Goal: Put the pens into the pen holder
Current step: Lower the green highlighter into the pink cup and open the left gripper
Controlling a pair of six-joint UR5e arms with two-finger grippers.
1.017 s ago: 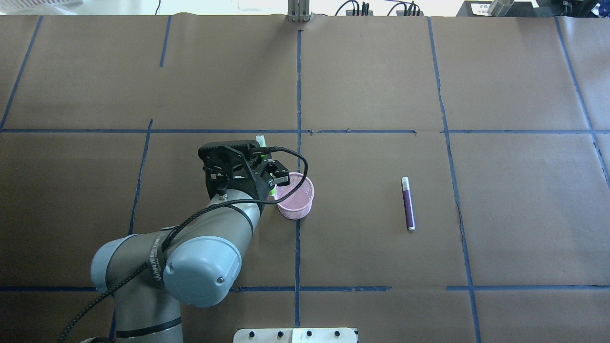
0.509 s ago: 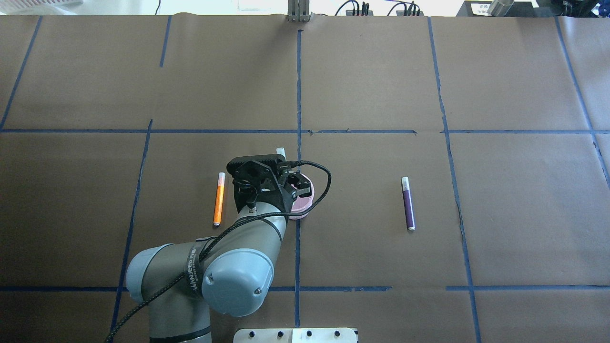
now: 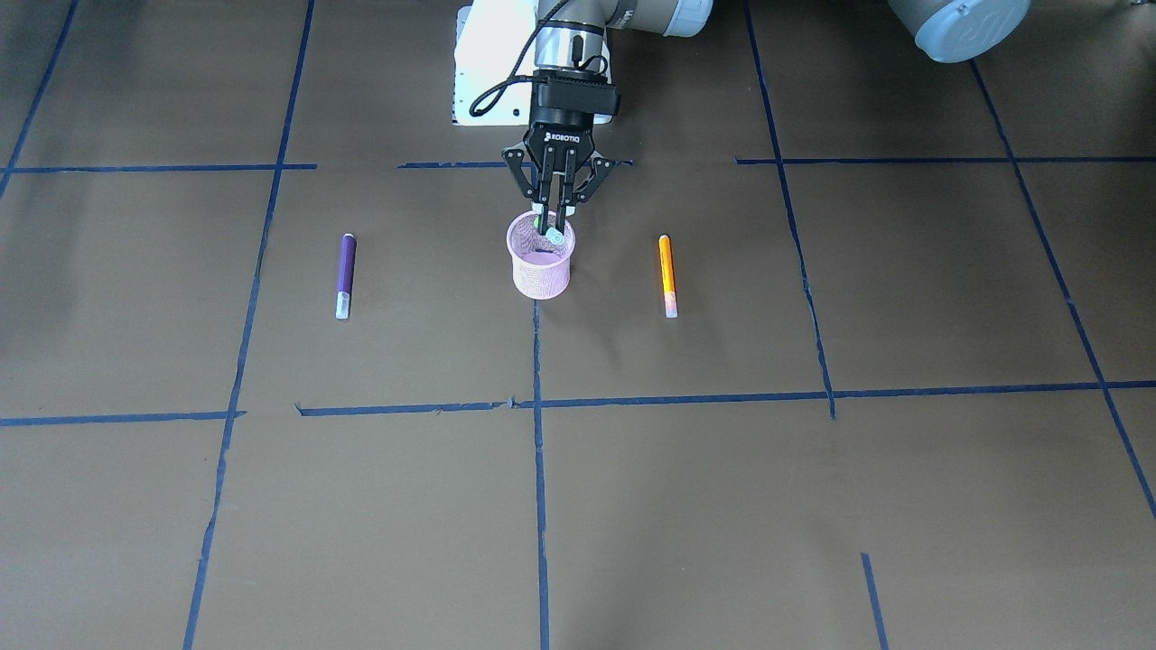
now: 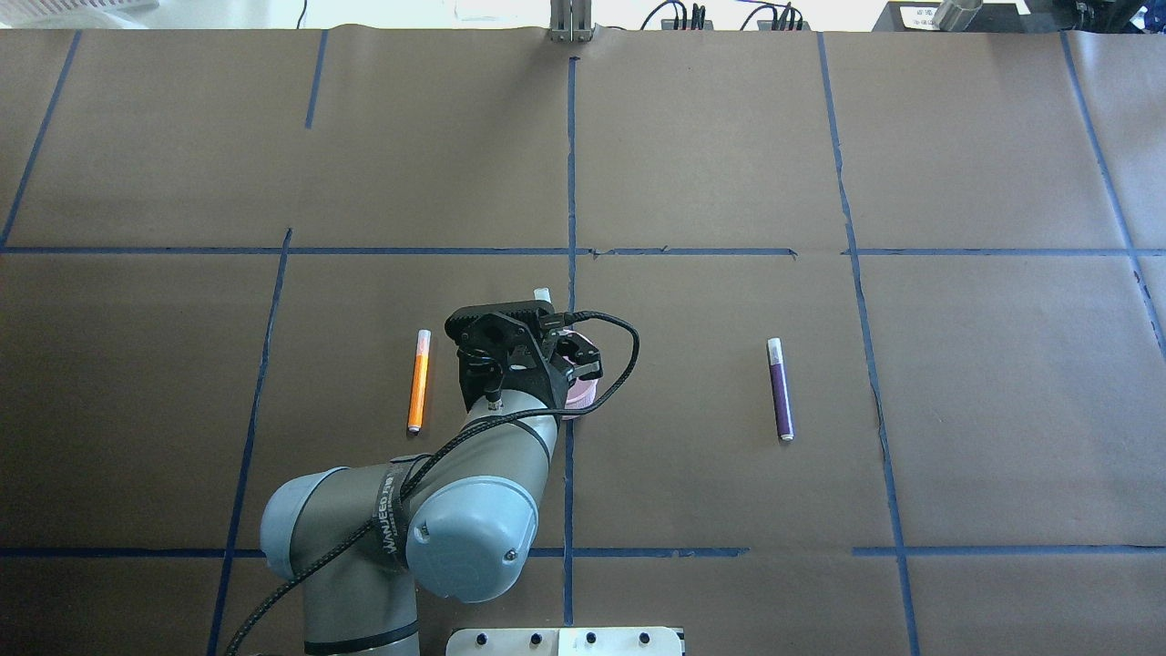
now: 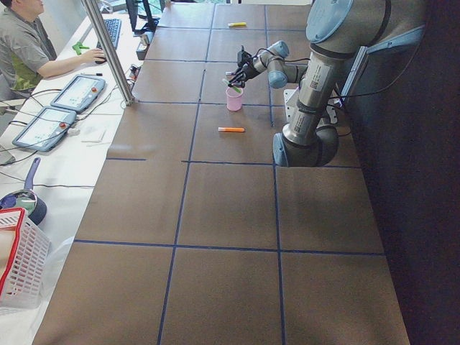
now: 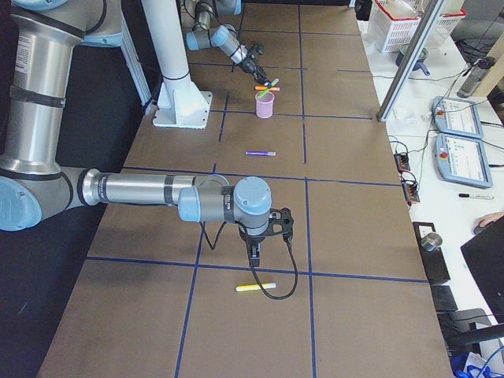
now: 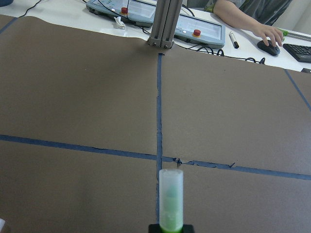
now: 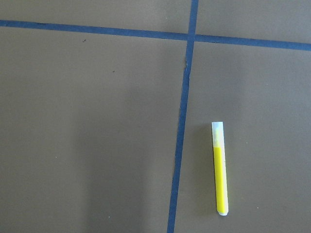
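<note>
My left gripper (image 3: 553, 221) is shut on the bright green pen (image 3: 553, 233) and holds it tilted right over the mouth of the pink mesh pen holder (image 3: 540, 266). In the overhead view the gripper (image 4: 547, 351) covers most of the holder (image 4: 579, 394). The pen's pale cap (image 7: 171, 187) sticks out forward in the left wrist view. The orange pen (image 4: 418, 380) lies left of the holder. The purple pen (image 4: 779, 389) lies to its right. My right gripper (image 6: 264, 236) shows only in the exterior right view, and I cannot tell if it is open or shut.
A yellow pen (image 8: 220, 167) lies on the brown paper under the right wrist camera, next to a blue tape line; it also shows in the exterior right view (image 6: 256, 287). Operators' panels and a metal post (image 7: 161, 24) stand at the far edge.
My left arm has carried the green pen to the right, from beside the holder to over its mouth. The orange pen has come into view behind the arm.
</note>
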